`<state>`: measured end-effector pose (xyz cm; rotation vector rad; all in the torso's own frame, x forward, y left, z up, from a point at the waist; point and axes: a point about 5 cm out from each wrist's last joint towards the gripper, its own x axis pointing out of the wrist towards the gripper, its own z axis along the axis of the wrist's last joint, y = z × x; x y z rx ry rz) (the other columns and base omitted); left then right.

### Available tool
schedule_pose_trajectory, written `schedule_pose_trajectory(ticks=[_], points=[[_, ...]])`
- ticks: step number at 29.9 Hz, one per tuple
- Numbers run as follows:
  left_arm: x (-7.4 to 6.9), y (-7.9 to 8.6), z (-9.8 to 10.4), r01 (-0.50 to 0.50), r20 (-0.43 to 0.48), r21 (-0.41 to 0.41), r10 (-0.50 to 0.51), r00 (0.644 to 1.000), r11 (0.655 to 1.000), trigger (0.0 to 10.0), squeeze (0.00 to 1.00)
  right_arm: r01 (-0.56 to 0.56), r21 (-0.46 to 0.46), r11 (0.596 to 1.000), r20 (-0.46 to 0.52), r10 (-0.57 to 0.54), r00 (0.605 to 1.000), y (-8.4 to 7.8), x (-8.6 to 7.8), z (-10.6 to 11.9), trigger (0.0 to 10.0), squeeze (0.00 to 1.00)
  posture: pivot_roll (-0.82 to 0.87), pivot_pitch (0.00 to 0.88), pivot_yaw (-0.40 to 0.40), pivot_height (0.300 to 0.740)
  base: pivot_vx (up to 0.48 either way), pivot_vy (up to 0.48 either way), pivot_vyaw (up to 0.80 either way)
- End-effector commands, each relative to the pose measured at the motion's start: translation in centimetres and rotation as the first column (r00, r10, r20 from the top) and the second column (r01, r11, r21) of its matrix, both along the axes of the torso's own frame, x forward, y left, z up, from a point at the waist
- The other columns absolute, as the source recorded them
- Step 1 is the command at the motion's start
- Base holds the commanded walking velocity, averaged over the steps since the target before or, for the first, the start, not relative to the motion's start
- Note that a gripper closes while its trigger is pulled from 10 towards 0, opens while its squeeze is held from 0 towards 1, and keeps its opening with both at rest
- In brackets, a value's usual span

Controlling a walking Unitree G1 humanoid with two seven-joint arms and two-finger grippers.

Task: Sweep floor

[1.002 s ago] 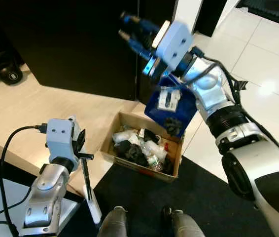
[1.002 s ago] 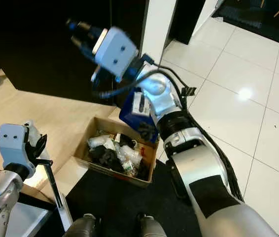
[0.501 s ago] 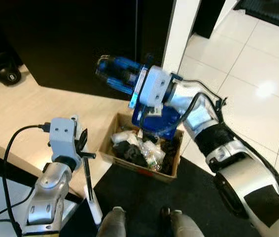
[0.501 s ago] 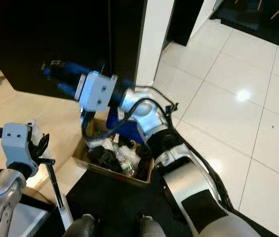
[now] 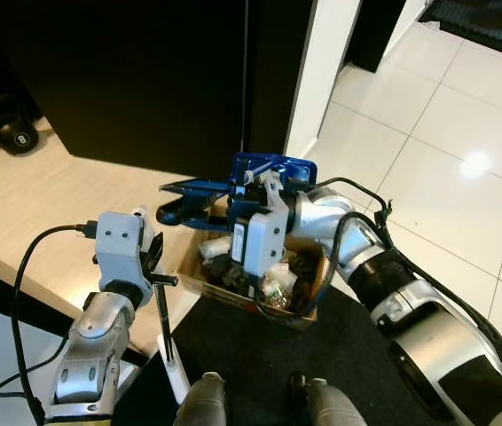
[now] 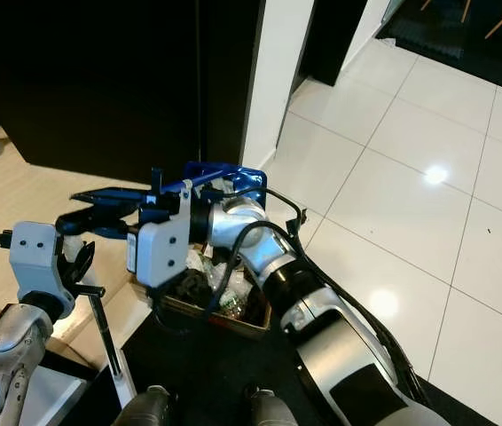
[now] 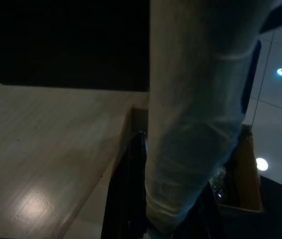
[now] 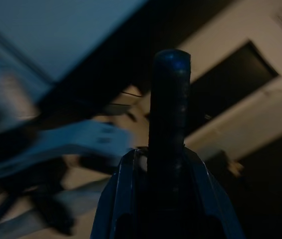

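Since one second ago, your right arm has swung down from head height and across to the robot's left; the blue dustpan (image 5: 264, 173) it carries now sits beyond the cardboard box's far edge, where earlier it was tipped up above the box's right corner.

Largest items first. Black cabinet fronts (image 5: 127, 71) fill the far left, with a white pillar (image 5: 322, 62) beside them and glossy white floor tiles (image 5: 428, 133) to the right. Pale wood flooring (image 5: 38, 195) runs on the left, and a black mat (image 5: 260, 355) lies under the box.

Head views show the box holding dark and clear-plastic rubbish (image 5: 233, 266), partly screened by the right wrist's white camera block (image 5: 260, 248). The right gripper (image 8: 167, 164) is closed on the dustpan's dark blue handle, confirmed in the right wrist view, which otherwise is blurred.

Your left gripper (image 5: 149, 266) holds a thin black broom shaft (image 5: 160, 311) that runs down to a white foot (image 5: 178, 382) near the mat's edge. The left wrist view adds what the head views lack: a pale, wrapped tube (image 7: 196, 114) clamped between the dark fingers (image 7: 128, 199), blocking much of the box behind it.

A black round object (image 5: 3, 124) rests far left on the wood floor.
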<state>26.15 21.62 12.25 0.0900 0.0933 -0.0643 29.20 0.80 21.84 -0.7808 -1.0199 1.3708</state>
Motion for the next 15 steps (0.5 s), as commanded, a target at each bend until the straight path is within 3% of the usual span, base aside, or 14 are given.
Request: schedule_pose_trajectory(ticks=[1, 4, 6, 10, 15], points=[[0.0, -0.3, 0.0, 0.002, 0.013, -0.005, -0.002, 1.0, 1.0, 10.0, 0.0, -0.061, -0.049, 0.997, 0.093, 0.065, 0.994, 0.2, -1.0, -0.1, 10.0, 0.0, 0.23, 0.162, -0.074, 0.74, 0.0, 0.0, 0.0], [0.1, -0.3, 0.0, 0.002, 0.013, -0.006, -0.002, 1.0, 1.0, 10.0, 0.0, -0.058, -0.064, 0.996, 0.1, 0.065, 0.993, 0.1, -1.0, -0.4, 10.0, 0.0, 0.23, 0.162, -0.074, 0.74, 0.0, 0.0, 0.0], [0.2, -0.4, 0.0, 0.004, 0.016, -0.009, -0.004, 1.0, 1.0, 10.0, 0.0, 0.02, -0.047, 0.999, 0.093, -0.016, 0.996, -0.5, 0.5, 0.5, 10.0, 0.0, 0.23, 0.161, -0.074, 0.74, 0.0, 0.0, 0.0], [0.3, -0.5, 0.0, 0.006, 0.015, -0.009, -0.006, 1.0, 1.0, 10.0, 0.0, 0.02, -0.029, 0.999, 0.061, -0.019, 0.998, -0.5, 0.4, 0.6, 10.0, 0.0, 0.23, 0.161, -0.072, 0.74, 0.0, 0.0, 0.0], [0.5, -0.6, 0.2, 0.011, 0.02, -0.012, -0.011, 1.0, 1.0, 10.0, 0.0, 0.134, 0.141, 0.981, -0.06, -0.127, 0.99, -1.0, 2.2, 3.4, 10.0, 0.0, 0.23, 0.158, -0.07, 0.74, 0.0, 0.0, 0.0]])
